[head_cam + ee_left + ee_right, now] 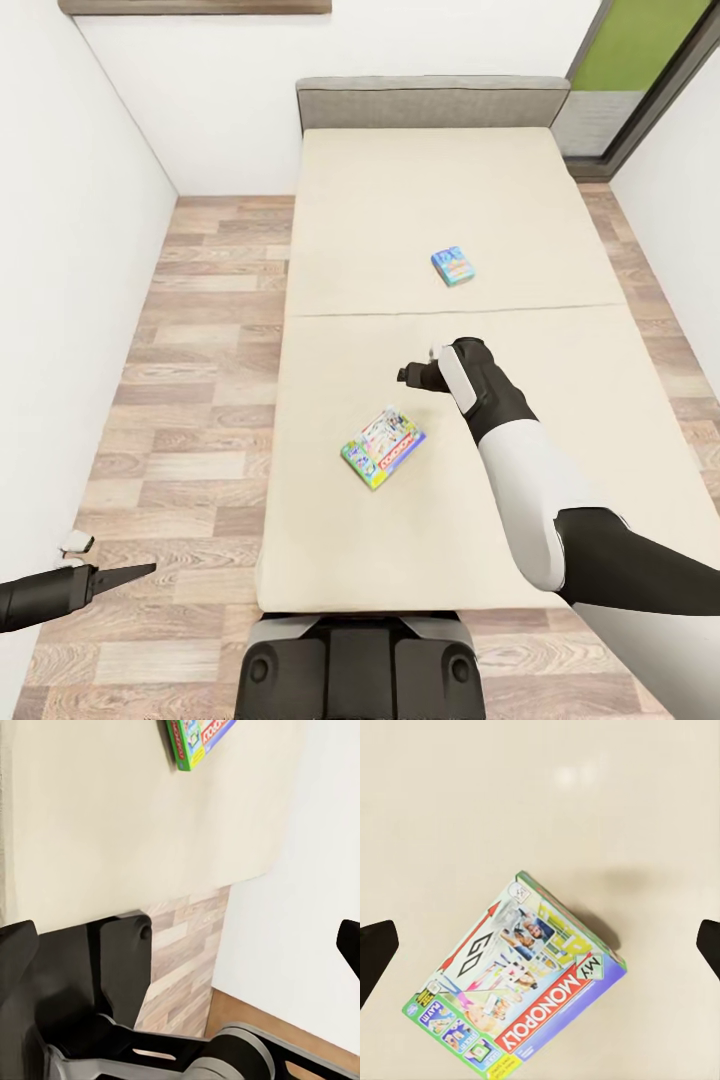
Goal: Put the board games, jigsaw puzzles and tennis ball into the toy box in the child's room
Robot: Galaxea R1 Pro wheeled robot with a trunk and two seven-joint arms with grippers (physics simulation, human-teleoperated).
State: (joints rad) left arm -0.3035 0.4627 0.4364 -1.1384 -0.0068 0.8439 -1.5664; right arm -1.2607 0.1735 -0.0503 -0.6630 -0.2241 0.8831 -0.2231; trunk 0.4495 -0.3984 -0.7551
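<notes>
Two board games on the bed (pixel 400 250): the nearer board game (pixel 384 447) just below the frame's centre, lying flat and skewed on the beige mattress; the farther board game (pixel 453 266) above and to the right of centre, well apart from the first. No table or toy box in sight here.

Right gripper (pixel 415 372) a little above and right of the nearer box, not touching it. In the right wrist view, dark fingertips (pixel 376 952) at both side edges with the printed lid (pixel 517 979) between them and low in the frame: spread wide, holding nothing. Left gripper (pixel 125 573) at lower left over the wood floor (pixel 190 400), beside the bed; fingers spread wide apart. A green corner of the same box (pixel 199 739) at the top of the left wrist view.

Step in hand, by judgement: closing in on the nearer box with the right arm. To do it well:
- bring the box to the middle of the wrist view before descending;
- turn the wrist to square the fingers with the skewed sides, across the narrower span;
- lower gently, since a soft mattress likely gives way;
- seat both fingertips below the lid edge, then close, keeping the box from sliding away.
</notes>
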